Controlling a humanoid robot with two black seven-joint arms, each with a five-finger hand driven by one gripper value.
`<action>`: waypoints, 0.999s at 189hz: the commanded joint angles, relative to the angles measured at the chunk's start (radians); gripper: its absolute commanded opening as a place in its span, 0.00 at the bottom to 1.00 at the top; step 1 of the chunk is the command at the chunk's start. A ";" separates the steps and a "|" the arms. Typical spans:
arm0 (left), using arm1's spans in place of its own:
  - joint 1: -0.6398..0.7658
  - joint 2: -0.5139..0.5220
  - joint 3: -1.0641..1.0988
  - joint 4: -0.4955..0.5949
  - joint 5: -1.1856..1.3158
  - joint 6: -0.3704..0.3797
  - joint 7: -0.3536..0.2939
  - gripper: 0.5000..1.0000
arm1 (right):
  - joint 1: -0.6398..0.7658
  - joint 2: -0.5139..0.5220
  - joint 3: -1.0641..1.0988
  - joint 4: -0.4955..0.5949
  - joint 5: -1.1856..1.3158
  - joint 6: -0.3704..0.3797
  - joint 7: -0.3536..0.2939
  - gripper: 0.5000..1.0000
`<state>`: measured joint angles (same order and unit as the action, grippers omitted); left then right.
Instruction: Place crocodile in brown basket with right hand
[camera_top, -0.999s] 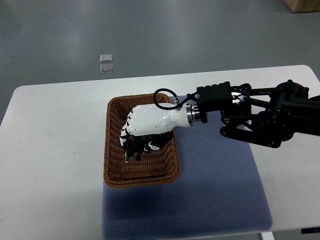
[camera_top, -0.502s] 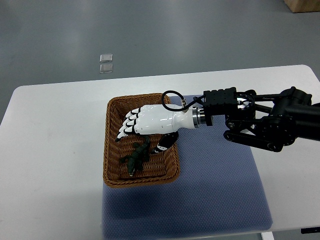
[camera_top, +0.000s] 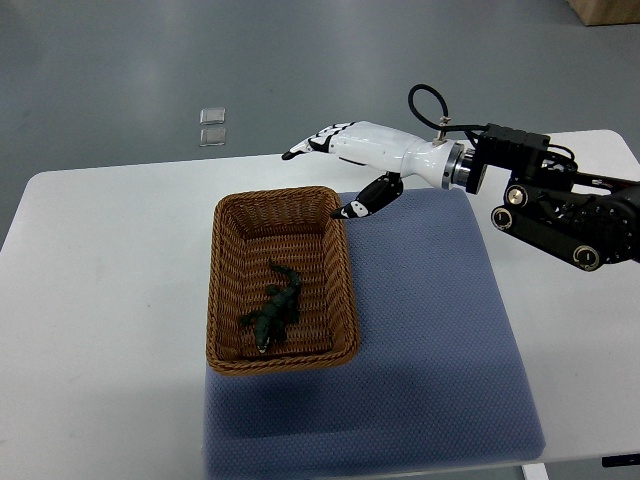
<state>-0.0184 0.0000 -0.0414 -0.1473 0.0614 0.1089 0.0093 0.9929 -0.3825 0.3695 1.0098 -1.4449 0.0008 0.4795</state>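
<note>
— Crocodile (camera_top: 272, 312) in the brown basket (camera_top: 275, 196), lying flat on the weave toward the near end, clear of the walls.
— And the right hand (camera_top: 355, 150)?
— By the basket's far right corner, fingers stretched out and apart, thumb hanging down, nothing in it. Held off like that, it cannot snag the toy.
— So the job looks done?
— Judging by this, yes. The whole basket rests on the blue mat (camera_top: 430, 330). Left hand is out of shot.
</note>
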 joint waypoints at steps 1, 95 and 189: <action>0.000 0.000 0.000 0.000 0.000 0.000 0.000 1.00 | -0.042 -0.010 0.054 -0.054 0.150 0.067 -0.016 0.72; 0.000 0.000 0.000 0.000 0.000 0.000 0.000 1.00 | -0.232 -0.012 0.215 -0.137 0.623 0.232 -0.061 0.72; 0.000 0.000 0.000 0.000 0.000 0.000 0.000 1.00 | -0.329 0.088 0.502 -0.301 0.709 0.275 -0.139 0.84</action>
<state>-0.0184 0.0000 -0.0414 -0.1472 0.0614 0.1089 0.0090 0.6774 -0.3061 0.8177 0.7386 -0.7441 0.2774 0.3430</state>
